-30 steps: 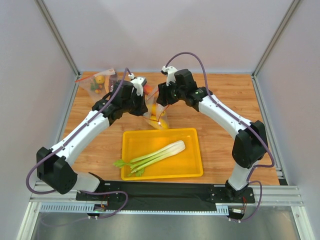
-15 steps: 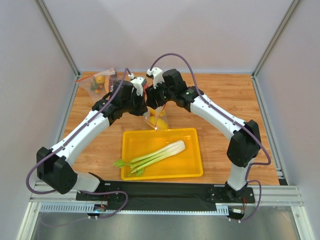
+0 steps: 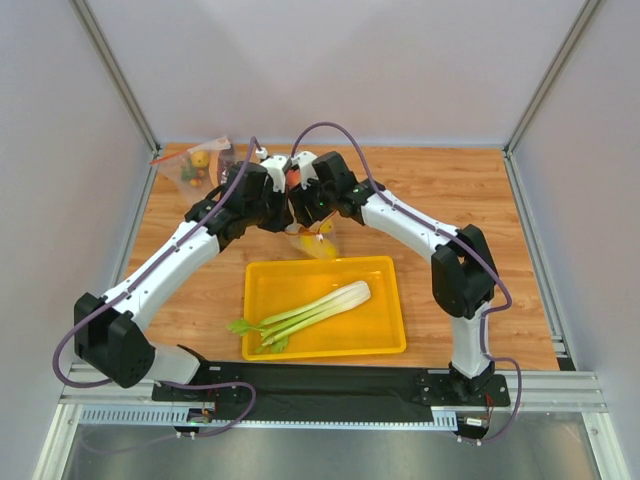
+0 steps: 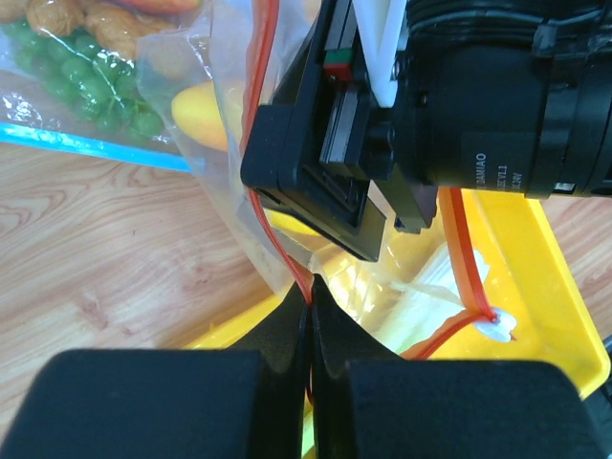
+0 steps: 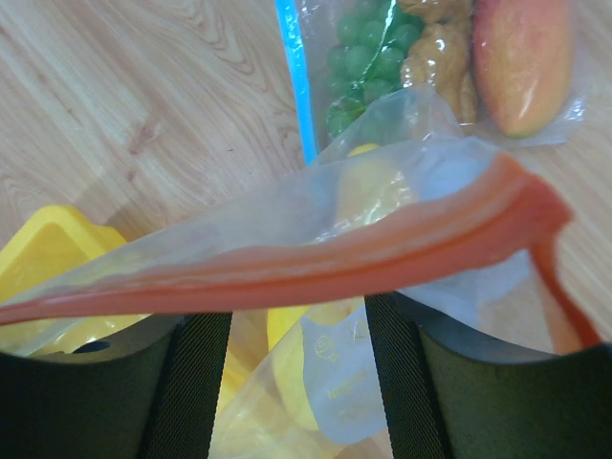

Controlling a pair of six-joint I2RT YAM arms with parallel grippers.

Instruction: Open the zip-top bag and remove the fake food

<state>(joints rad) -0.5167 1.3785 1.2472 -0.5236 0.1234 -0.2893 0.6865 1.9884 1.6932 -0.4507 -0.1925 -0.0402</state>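
Right arm has swung in to the left. The right gripper (image 5: 298, 330) now sits hard up against the left gripper (image 4: 311, 287), both over the zip-top bag (image 5: 426, 167). Left fingers are pressed together, clamped on the bag's edge at its red zip strip (image 5: 335, 258). Right fingers are apart with nothing pinched; the strip runs just past their tips, and the yellow fruit (image 5: 292, 378) shows inside the bag between them. Celery stalk (image 3: 312, 311) unmoved in the yellow tray (image 3: 392, 340), near side of both grippers.

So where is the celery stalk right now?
In the top view, the celery stalk lies diagonally in the yellow tray at the middle of the table's near edge, just nearer than the zip-top bag.
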